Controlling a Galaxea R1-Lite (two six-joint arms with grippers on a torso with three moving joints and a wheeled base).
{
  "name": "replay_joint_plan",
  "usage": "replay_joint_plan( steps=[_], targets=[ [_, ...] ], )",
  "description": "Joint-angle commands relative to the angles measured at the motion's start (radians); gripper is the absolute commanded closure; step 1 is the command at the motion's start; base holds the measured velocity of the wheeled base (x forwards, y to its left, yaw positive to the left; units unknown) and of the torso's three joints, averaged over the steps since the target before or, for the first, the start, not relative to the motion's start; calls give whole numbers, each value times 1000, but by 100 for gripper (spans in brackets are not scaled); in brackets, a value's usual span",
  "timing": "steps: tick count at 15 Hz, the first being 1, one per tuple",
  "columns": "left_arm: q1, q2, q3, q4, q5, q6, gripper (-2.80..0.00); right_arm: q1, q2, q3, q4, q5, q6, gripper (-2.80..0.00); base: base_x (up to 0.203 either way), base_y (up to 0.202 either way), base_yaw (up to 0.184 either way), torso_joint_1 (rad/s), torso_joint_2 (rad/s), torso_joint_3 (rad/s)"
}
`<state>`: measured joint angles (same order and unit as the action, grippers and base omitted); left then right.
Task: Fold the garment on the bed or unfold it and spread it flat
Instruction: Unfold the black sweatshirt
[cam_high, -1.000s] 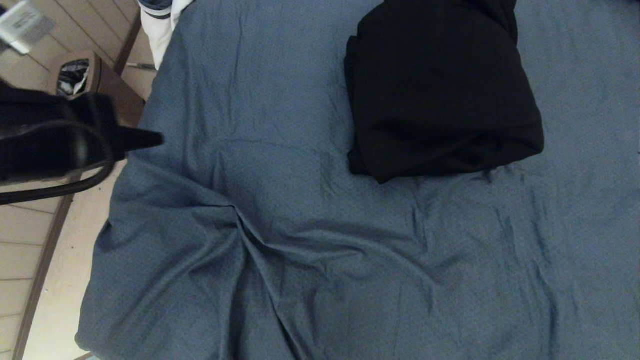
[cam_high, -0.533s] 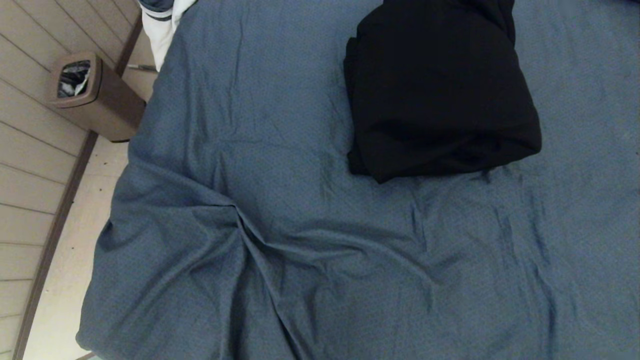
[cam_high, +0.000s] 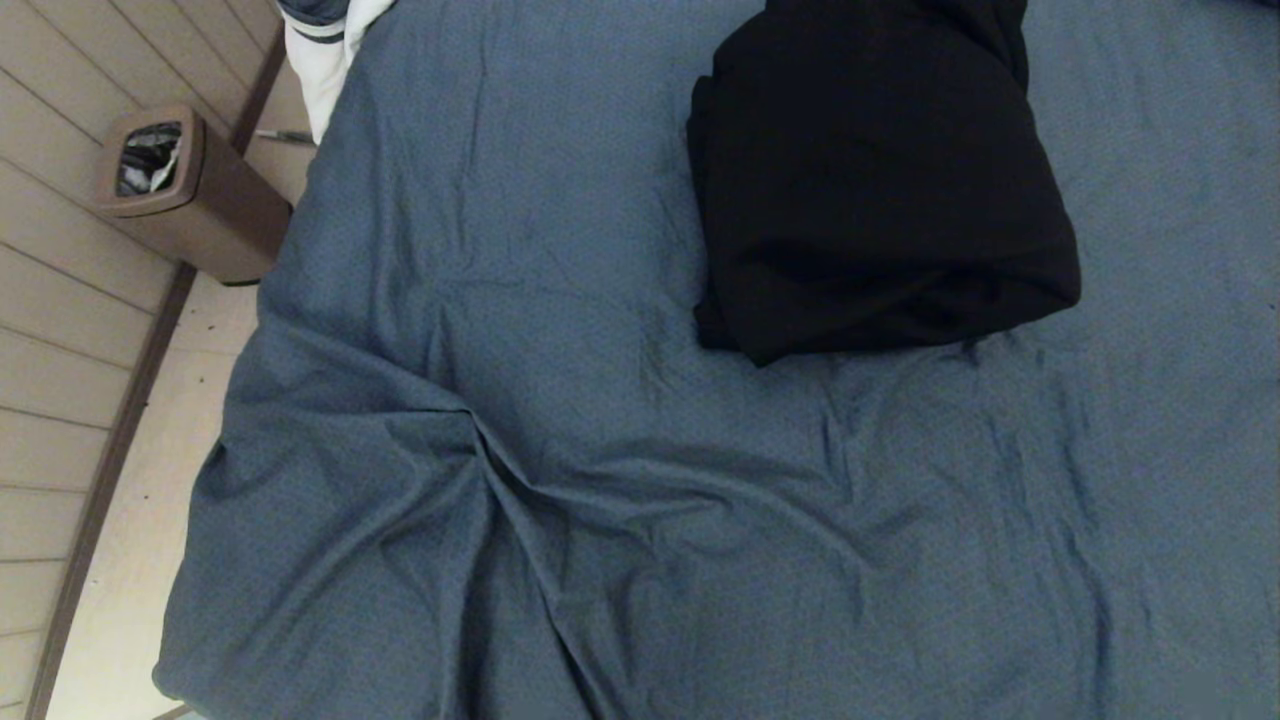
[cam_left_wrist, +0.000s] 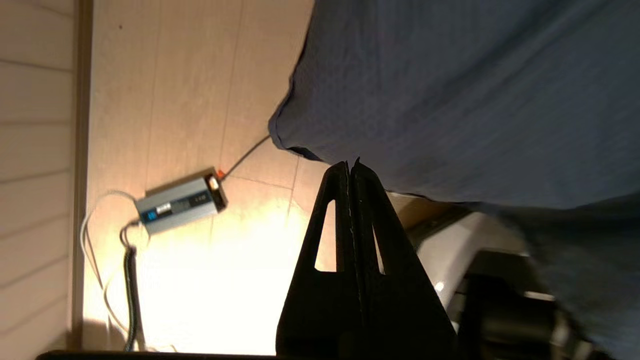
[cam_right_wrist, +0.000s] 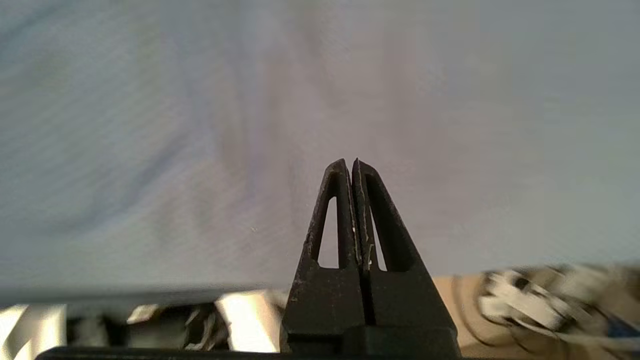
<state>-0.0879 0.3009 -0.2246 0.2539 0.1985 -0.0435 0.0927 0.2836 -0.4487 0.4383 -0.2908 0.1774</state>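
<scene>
The garment is a black bundle folded into a thick packet, lying on the far right part of the bed, whose blue-grey sheet is creased toward the near left corner. Neither arm shows in the head view. My left gripper is shut and empty, hanging beside the bed's near corner above the floor. My right gripper is also shut with nothing in it, pointing at the bed's sheet from its near edge.
A brown waste bin stands on the floor left of the bed. White and navy bedding hangs at the far left corner. A grey power box with cables lies on the floor near the left gripper.
The left arm, at the head view's left edge a second ago, has drawn back out of that view, uncovering the bin. The garment has not moved.
</scene>
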Motion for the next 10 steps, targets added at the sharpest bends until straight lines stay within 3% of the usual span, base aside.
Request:
replay_joint_plan(
  steps=[1,4,6,10],
  targets=[
    [0,-23,174,-276,-26,27,0,0,-3,-3,16,-36,1,0,0,0,0,0,0,0],
    [0,-24,210,-319,-174,22,0,-122,-33,-41,129,-20,-68,0,0,0,0,0,0,0],
    [0,-23,225,-297,-191,7,0,-121,-54,-45,168,-25,-76,0,0,0,0,0,0,0],
    [0,-25,225,-297,-194,28,0,-107,-121,138,-77,-21,-105,0,0,0,0,0,0,0]
  ],
)
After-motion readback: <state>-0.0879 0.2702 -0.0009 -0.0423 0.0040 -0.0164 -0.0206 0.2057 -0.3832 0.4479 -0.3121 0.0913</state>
